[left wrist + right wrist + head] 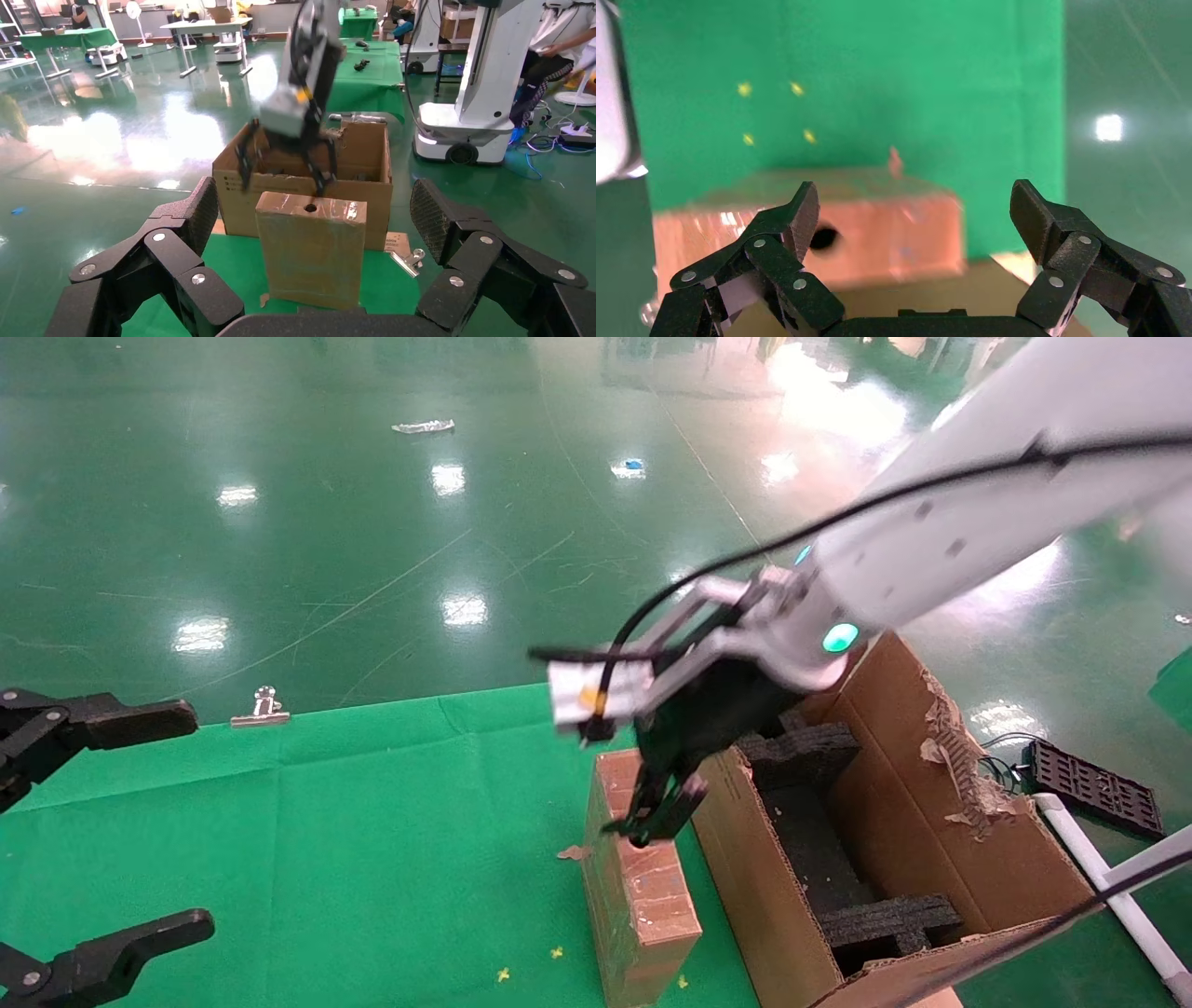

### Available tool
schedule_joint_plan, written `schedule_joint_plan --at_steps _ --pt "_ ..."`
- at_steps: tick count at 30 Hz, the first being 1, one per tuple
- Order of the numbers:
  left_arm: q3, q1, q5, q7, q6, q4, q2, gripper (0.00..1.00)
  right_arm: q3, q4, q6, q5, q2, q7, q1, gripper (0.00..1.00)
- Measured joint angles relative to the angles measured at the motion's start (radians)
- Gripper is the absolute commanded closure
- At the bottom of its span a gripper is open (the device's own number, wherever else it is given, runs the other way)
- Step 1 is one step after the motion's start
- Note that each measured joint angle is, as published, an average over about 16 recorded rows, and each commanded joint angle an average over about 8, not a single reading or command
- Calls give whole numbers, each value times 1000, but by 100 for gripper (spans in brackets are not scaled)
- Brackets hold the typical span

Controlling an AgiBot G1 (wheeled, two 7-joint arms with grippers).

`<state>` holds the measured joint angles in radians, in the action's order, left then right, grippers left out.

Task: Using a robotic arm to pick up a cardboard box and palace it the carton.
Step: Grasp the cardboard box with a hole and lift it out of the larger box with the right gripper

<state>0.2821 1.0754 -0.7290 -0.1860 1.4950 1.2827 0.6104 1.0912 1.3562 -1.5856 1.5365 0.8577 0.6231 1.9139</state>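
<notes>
1. right gripper [656, 808] on the white-jointed robotic arm [931, 547] hangs over the top narrow face of the cardboard box [641, 896], fingers spread wide and holding nothing.
2. in the right wrist view the two black fingers [786, 228] stand well apart, with the box top in the gap between them; whether a fingertip touches the box, cannot tell.
3. the cardboard box stands upright on the green cloth [279, 840], taped, with a round hole [310, 208] in its top face.
4. the box sits just beside the near wall of the carton [931, 784], outside it, not inside.
5. the carton stands open, flaps upright; the far flap is torn along its edge. black foam inserts [819, 840] line the inside.
6. left gripper [102, 831] is parked at the left edge of the cloth, well apart from the box, fingers wide apart and empty.
7. a metal binder clip [263, 707] lies at the far edge of the cloth; small yellow specks [556, 952] lie on the cloth near the box.
8. a glossy green floor [372, 523] surrounds the cloth.
</notes>
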Motion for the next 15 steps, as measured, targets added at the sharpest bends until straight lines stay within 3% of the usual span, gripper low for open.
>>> schedule_joint_plan --at_steps 7,15 --pt "1 0 0 0 0 0 0 0 204 3 5 -26 12 37 153 0" --pt "1 0 1 1 0 0 0 0 385 4 19 -89 51 87 230 0"
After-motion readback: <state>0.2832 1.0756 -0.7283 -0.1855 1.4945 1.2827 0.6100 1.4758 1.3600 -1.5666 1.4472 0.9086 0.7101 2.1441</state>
